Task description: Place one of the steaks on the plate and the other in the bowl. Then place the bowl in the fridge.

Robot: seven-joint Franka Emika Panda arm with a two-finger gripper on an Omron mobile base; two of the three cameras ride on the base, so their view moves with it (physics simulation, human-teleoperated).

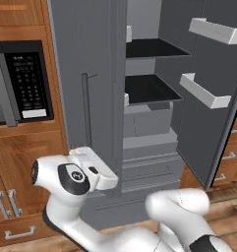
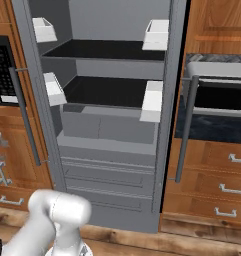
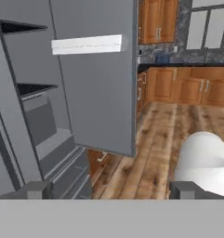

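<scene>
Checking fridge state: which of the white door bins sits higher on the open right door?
The upper white door bin, near the grey steel fridge door's top; the lower white bin hangs mid-door, level with the lower black shelf.

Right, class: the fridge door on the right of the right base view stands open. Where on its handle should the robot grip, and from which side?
Probably mid-height on the long vertical bar handle of the fridge, coming from the door's outer face, on the right. The bar stands off the door, so the open gripper could close sideways across it.
</scene>
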